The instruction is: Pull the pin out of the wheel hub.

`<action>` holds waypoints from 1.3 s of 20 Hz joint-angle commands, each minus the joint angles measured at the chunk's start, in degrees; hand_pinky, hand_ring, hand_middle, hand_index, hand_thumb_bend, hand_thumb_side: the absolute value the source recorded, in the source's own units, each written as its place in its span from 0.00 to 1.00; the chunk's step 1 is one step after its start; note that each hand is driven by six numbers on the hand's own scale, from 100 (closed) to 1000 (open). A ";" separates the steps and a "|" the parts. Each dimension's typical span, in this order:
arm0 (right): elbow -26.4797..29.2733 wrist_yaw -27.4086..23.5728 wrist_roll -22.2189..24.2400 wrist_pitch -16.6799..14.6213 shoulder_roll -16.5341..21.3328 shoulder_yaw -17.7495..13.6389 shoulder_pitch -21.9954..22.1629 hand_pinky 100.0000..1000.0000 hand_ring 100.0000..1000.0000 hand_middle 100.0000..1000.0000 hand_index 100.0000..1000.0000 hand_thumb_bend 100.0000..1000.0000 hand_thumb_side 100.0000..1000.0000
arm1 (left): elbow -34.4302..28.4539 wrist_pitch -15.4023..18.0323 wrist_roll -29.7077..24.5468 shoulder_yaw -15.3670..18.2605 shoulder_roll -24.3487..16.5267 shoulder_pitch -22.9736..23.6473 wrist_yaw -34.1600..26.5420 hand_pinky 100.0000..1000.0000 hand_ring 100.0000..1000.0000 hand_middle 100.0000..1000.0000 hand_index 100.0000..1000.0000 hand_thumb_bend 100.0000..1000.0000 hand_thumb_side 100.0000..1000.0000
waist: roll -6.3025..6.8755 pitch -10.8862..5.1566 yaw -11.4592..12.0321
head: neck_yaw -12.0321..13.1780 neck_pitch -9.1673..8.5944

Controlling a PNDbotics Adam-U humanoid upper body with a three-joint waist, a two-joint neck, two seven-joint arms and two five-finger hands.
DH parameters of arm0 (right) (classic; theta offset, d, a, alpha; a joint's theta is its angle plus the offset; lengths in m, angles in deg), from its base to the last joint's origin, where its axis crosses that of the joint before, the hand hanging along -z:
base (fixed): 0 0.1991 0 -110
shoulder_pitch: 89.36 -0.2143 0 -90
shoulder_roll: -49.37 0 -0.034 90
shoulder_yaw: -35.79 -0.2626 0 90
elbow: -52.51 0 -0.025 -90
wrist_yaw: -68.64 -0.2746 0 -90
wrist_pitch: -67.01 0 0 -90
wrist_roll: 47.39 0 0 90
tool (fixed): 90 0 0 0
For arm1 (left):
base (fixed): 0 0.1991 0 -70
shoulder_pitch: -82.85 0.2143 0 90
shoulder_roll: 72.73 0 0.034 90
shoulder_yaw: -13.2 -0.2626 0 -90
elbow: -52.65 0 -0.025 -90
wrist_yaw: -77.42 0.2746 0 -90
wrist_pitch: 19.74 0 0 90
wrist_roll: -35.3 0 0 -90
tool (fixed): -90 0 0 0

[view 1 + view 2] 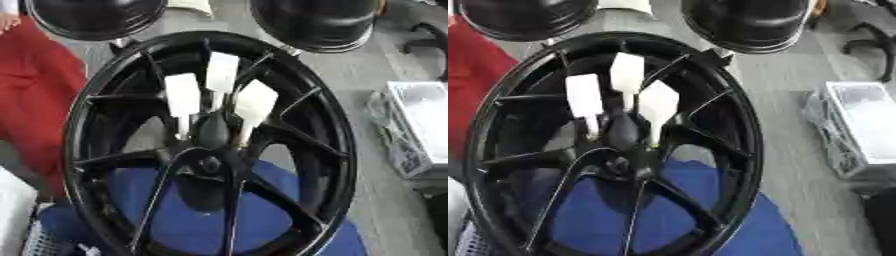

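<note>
Left eye view showed red fabric (35, 100) at the left edge, then the large black spoked alloy wheel (337, 150) filling the middle, tilted over a blue surface (192, 220). Three white-headed pins stood around the dark hub (210, 162). No robot hand could be made out. At right stood a white crate (420, 125)

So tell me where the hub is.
The hub sits at the centre of the black wheel, mid-frame in both eye views, just below three white-headed pins and above the blue surface.
</note>
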 commanded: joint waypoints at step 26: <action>10.00 15.55 55.20 -16.74 -2.07 15.38 -19.07 0.86 0.79 0.75 0.84 0.19 0.43 | -2.02 -1.73 -0.99 0.60 -3.36 -0.17 0.08 0.84 0.76 0.79 0.86 0.32 0.75 | -1.14 -1.01 0.61 | -1.86 0.95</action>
